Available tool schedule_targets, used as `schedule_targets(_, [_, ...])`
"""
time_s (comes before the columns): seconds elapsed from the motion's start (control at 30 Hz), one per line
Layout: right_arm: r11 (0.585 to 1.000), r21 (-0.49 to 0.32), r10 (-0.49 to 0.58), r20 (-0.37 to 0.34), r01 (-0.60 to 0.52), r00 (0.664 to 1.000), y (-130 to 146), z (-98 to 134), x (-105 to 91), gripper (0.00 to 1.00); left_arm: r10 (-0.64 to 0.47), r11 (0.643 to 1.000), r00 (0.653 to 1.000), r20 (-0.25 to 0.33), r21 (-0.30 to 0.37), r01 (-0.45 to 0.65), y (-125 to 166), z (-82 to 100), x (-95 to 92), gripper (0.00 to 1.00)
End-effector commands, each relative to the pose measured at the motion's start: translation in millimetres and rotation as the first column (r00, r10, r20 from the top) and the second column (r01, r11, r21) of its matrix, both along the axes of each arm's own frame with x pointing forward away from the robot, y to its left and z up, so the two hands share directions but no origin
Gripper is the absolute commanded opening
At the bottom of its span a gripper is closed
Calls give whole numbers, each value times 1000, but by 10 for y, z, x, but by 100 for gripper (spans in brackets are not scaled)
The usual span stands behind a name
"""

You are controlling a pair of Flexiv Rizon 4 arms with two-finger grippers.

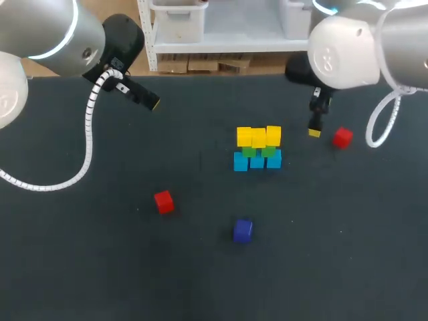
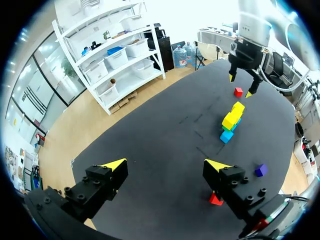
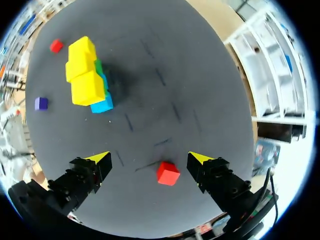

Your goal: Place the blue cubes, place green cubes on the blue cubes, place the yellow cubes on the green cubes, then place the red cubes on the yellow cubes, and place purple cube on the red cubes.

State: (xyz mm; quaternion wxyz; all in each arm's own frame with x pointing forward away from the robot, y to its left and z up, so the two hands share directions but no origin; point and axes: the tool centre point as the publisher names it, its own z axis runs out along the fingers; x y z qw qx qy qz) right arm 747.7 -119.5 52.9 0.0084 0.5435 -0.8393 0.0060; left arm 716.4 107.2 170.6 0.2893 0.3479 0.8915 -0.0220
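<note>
The big dark flat table [image 1: 100, 267] holds everything. The silver and black left robot arm [image 1: 47, 37] comes in at the far left corner. The silver and black right robot arm [image 1: 354, 50] comes in at the far right. The left gripper [image 2: 166, 165] hangs over bare table near the back edge. Its two yellow-tipped fingers are spread wide and there is nothing between them. The right gripper [image 3: 150, 157] hangs just to the right of the cubes, pointing down. Its fingers are spread wide too, and it holds nothing. A small red cube [image 3: 167, 172] sits on the table below it. From the wrist it shows between the two tips, but neither tip touches it. From above, it lies just to the right of the one finger tip I can see. Near the middle of the table, a bit to the right, stands a little wall of cubes [image 1: 258, 148]. Its long side runs left to right across the table, and it is three cubes wide. The light blue cubes [image 1: 257, 161] make the bottom row. The green cubes [image 1: 269, 152] sit on them and only peek out. The bright yellow cubes [image 1: 259, 136] make the top row, and the right-hand one is a touch out of line. A second red cube [image 1: 164, 201] lies alone, well to the left and in front of the wall. The small purple cube [image 1: 243, 230] lies alone too, straight in front of the wall.
</note>
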Motion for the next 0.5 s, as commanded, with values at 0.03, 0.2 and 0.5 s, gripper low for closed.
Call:
schedule_targets(0.03, [998, 8, -67, -21, 67, 998, -168, -105, 63, 100, -4, 1000, 1000, 0, -3, 4, 14, 0, 2, 100])
schedule_targets(0.2, [993, 2, -121, -32, 121, 992, -362, -160, 57, 100, -4, 1000, 1000, 0, -3, 4, 14, 0, 2, 100])
schedule_targets(0.5, [982, -12, -187, -39, 187, 982, -646, -221, 14, 100, -4, 1000, 1000, 0, -3, 4, 14, 0, 2, 100])
